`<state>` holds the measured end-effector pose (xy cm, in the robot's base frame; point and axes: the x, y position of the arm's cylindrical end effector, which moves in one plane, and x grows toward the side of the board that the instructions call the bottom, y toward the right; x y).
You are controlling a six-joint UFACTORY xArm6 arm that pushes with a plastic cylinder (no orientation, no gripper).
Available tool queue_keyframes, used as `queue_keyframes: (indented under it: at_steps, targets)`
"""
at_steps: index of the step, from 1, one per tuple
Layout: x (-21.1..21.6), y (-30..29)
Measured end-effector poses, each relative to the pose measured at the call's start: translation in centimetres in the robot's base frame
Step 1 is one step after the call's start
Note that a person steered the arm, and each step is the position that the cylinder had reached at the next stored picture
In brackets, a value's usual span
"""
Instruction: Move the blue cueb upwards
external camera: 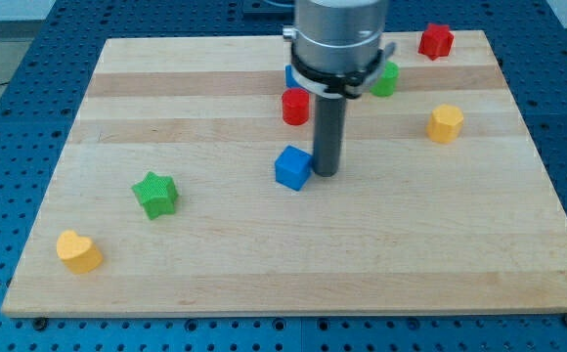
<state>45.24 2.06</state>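
The blue cube (291, 167) sits near the middle of the wooden board (293, 264). My tip (325, 173) stands right beside the cube's right side, touching it or almost touching it. The dark rod rises from there to the grey arm body (340, 39) at the view's top.
A red cylinder (295, 107) stands above the blue cube. A green block (386, 80) and a blue block (290, 75) are partly hidden behind the arm. A red block (436, 40) is at top right, a yellow hexagon (445, 123) at right, a green star (155, 193) and a yellow heart (78, 250) at left.
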Motion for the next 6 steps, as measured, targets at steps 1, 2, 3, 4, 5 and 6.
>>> queue_keyframes:
  at_steps: [1,2,3,4,5,6]
  targets:
    - [0.3,-5.7]
    - [0.6,-2.5]
    - [3.7,-3.5]
    - [4.2,-7.3]
    - [1.1,-8.5]
    - [0.5,-8.5]
